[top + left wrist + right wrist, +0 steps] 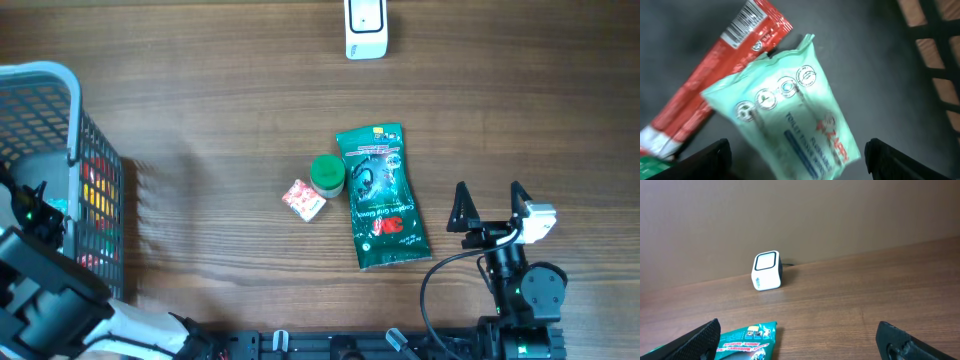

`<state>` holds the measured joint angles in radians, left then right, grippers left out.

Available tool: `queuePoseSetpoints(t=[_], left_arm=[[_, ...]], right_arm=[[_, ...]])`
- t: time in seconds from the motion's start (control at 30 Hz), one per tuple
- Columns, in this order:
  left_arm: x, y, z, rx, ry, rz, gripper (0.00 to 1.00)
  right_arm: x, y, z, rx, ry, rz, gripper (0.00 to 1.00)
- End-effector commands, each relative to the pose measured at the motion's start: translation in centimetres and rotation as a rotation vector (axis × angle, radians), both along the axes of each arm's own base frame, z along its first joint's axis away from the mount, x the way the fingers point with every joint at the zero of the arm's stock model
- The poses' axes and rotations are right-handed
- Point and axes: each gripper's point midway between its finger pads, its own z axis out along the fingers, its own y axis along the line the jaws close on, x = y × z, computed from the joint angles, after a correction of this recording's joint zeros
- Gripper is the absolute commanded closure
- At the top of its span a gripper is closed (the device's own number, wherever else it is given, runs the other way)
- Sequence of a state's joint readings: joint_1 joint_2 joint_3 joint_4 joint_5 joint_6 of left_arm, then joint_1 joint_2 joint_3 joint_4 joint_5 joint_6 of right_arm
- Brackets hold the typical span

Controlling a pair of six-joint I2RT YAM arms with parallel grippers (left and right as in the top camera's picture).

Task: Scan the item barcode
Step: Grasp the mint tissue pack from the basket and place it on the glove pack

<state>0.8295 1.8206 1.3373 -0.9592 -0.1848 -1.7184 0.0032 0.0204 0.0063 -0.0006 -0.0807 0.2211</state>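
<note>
Left hand (800, 162) is hovering spread wide and empty over the mint-green pouch (790, 115) lying partly across a red sachet (700, 95) inside the basket (73, 110), so the pick-up seems to be just beginning, calling next for lowering, pinching the pouch, then presenting its barcode to the scanner (365, 25).

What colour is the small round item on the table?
The round item is green; best in overhead view.

Overhead looks down on the table (200, 200). The left wrist camera peers closely into the basket (880, 60) under the left pincer (800, 165); the right looks low past the right pincer (800, 347), sharing overhead's scanner (766, 270).
</note>
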Motion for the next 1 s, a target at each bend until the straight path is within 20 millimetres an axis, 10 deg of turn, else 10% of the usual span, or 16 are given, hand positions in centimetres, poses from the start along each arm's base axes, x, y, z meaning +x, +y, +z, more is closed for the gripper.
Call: queuePoseSetpoints(t=[0.0, 0.2, 0.4, 0.5, 0.63, 0.7, 0.77, 0.83, 0.97], left_arm=[[0.2, 0.0, -1.7, -0.02, 0.017, 0.062, 0.0], [-0.6, -1.3, -5.3, -0.06, 0.016, 0.196, 0.0], [-1.7, -2.5, -6.6, -0.085, 0.044, 0.186, 0.49], [-1.2, -1.1, -4.5, -0.027, -0.006, 0.096, 0.55], [-0.6, 1.7, 5.1, 0.196, -0.177, 0.016, 0.58], [-1.0, 2.0, 15.3, 0.433, -0.325, -0.068, 0.57], [-1.2, 0.6, 20.4, 0.545, -0.436, -0.121, 0.56], [-1.1, -3.6, 26.5, 0.633, -0.643, -0.225, 0.56], [2.7, -15.3, 32.0, 0.608, -0.948, -0.776, 0.63]], right_arm=[[0.0, -0.1, 0.1, -0.011, -0.007, -0.008, 0.0], [0.0, -0.2, 0.1, -0.011, -0.007, -0.008, 0.0], [0.0, -0.1, 0.1, -0.011, -0.007, -0.008, 0.0], [0.0, -0.1, 0.1, -0.011, -0.007, -0.008, 0.0], [0.0, -0.1, 0.1, -0.011, -0.007, -0.008, 0.0], [0.0, -0.1, 0.1, -0.011, -0.007, -0.008, 0.0], [0.0, -0.1, 0.1, -0.011, -0.007, -0.008, 0.0], [0.0, -0.1, 0.1, -0.011, -0.007, -0.008, 0.0], [0.0, -0.1, 0.1, -0.011, -0.007, -0.008, 0.0]])
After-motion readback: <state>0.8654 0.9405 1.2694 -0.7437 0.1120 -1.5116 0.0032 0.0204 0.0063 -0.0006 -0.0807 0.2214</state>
